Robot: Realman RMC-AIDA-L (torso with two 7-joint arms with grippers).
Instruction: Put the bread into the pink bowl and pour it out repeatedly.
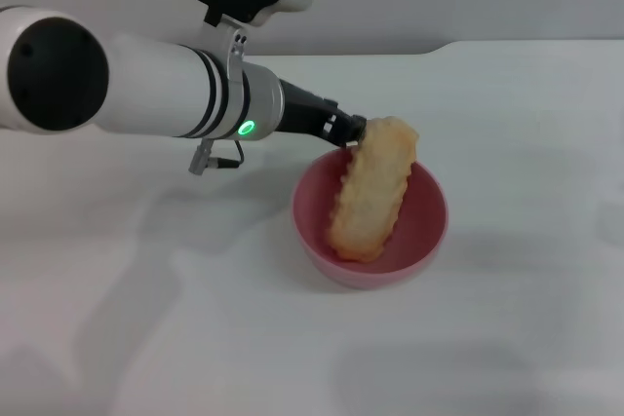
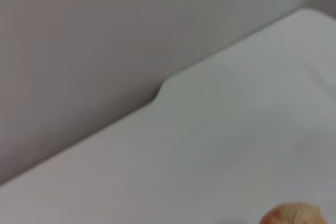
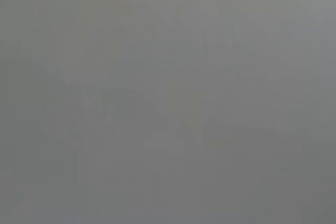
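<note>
A plain white table [image 1: 507, 338] carries the pink bowl [image 1: 317, 241], standing upright near its middle.

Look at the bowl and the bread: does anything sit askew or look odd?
Yes. The bread is not lying flat in the pink bowl: it stands tilted, pale underside showing, lower end inside, upper end above the far rim at the left claw. Nothing looks spilled or damaged.

**Bread standing tilted in the pink bowl**

The bread [image 1: 371, 189], a long pale-tan loaf with bumpy edges, leans steeply just right of frame centre, its lower end down inside the pink bowl [image 1: 317, 226] and its upper end above the far rim. The bowl, round and matte pink, apparently sits upright on the white surface.
</note>
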